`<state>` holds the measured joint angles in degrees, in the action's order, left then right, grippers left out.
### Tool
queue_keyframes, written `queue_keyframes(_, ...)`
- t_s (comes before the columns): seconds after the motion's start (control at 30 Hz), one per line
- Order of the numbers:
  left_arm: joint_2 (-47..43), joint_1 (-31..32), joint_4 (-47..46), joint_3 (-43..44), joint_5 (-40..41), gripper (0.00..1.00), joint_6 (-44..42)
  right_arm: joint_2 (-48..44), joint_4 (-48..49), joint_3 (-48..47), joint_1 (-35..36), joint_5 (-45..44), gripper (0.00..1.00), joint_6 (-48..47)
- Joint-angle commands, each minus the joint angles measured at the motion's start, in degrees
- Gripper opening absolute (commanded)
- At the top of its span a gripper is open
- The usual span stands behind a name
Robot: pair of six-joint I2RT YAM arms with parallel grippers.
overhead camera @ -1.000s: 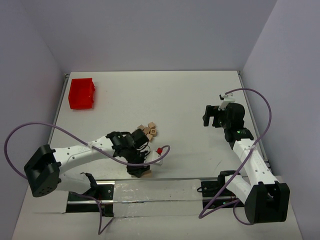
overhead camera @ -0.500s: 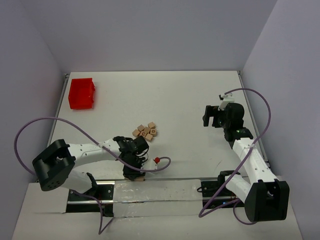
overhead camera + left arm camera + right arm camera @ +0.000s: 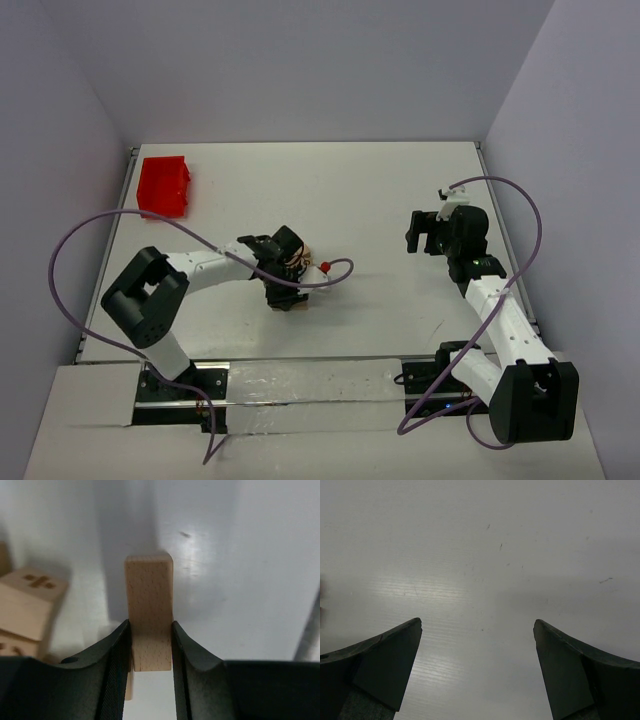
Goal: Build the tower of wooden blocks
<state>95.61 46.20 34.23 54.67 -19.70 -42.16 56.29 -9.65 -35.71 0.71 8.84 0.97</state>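
Since a second ago the left arm has swung up from the near edge of the bench (image 3: pixel 360 200) toward its middle, carrying its load along; the right arm has not shifted.

At the far left corner sits a red bin (image 3: pixel 163 187), well apart from everything else. Right of it, near the middle of the bench, the left claw (image 3: pixel 284 292) points down, closed on a light wooden block (image 3: pixel 148 590). The wrist view shows the block pinched between the two dark fingers (image 3: pixel 117 665), plain-faced and sticking out past their tips. Whether it touches the bench I cannot tell. A sliver of more tan wood peeks out behind the left finger.

Just beside the claw lie the loose blocks (image 3: pixel 30 602); one shows a dark printed mark on its top face. From above they are mostly hidden behind the claw.

Far to the right, the right claw (image 3: pixel 477 627) hangs over bare bench, its fingers spread wide, with nothing between them.
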Motion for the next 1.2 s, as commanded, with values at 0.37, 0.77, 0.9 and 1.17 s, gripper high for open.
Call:
queue_keyframes(0.37,13.06,-11.39,-4.52,11.81,4.01,0.0,-6.97,-0.39,1.08,-3.27,-0.27,-0.54,1.0,-0.31)
queue_keyframes(0.77,6.0,-9.91,-1.1,12.42,1.28,0.0,-2.84,-1.54,0.97,-3.05,-0.27,-0.16,1.0,-0.27)
queue_keyframes(0.9,1.46,-6.65,-1.43,9.72,2.35,0.0,1.39,-1.08,1.0,-3.37,-0.27,0.23,1.0,-0.31)
queue_keyframes(1.17,2.21,-3.98,-2.0,9.09,1.44,0.05,1.66,-1.34,1.04,-3.32,-0.29,0.3,1.0,-0.29)
